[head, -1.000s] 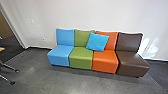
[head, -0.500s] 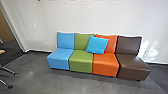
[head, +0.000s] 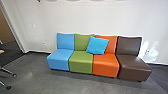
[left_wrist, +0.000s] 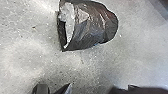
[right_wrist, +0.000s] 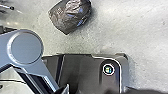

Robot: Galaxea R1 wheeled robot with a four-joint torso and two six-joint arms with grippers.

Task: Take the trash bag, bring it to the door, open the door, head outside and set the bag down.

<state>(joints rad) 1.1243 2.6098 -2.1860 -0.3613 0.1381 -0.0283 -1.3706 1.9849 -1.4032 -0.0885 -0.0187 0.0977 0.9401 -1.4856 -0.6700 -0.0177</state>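
And there it was: the trash bag (left_wrist: 93, 28) was set down on the floor (left_wrist: 30, 65), presumably placed low to be collected! The left jaws were spread; whether the right pair was spread or pressed together could not be told. Beyond, the blue cushion (head: 97, 45) was propped upright by the green back (head: 81, 43) and orange back (head: 113, 45).

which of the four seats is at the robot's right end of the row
The brown seat; the others are blue, green and orange.

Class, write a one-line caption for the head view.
A blue cushion leans where green and orange seats meet.
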